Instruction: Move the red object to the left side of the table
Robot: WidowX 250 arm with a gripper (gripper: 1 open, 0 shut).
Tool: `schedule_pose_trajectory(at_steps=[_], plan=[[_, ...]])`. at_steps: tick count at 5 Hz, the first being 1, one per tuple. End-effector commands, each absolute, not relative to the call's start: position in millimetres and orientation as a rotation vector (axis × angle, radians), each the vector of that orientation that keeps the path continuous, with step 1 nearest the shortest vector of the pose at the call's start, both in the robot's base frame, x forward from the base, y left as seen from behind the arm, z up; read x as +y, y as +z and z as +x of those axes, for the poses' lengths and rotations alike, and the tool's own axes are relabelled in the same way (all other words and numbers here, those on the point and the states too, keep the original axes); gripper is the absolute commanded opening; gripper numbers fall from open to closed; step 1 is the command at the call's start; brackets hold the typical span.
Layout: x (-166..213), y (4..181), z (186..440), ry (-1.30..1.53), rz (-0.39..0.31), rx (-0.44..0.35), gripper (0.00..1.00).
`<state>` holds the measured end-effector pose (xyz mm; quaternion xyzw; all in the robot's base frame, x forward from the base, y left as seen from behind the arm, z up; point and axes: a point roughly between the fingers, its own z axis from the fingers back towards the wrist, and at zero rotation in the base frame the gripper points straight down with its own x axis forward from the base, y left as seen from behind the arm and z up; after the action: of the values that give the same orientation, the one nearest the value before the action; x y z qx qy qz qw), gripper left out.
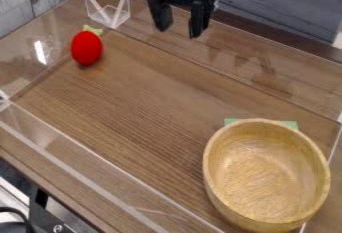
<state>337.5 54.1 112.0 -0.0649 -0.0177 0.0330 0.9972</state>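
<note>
red object (87, 47): a small, round, bright red toy fruit with a tiny green leaf on top. it sits on the brown wood table (147, 117) at the far left, close to the clear wall. the black gripper (181, 21) hangs to its right and farther back, well apart from it. its two fingers are spread wide and hold nothing.

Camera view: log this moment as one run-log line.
gripper: open, empty, raised at table's far edge | red object: on table, left side, untouched | wooden bowl: near right, empty
</note>
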Motion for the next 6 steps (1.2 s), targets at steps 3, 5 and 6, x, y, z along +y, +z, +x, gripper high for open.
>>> schedule_pose_trajectory(at_steps=[3,5,6], plan=[[41.7,120.5,352.6,0.019,-0.116,-0.073,1.0],[44.0,113.3,344.1,0.014,-0.12,-0.079,1.0],[51.4,103.0,344.2,-0.034,-0.117,-0.075,1.0]])
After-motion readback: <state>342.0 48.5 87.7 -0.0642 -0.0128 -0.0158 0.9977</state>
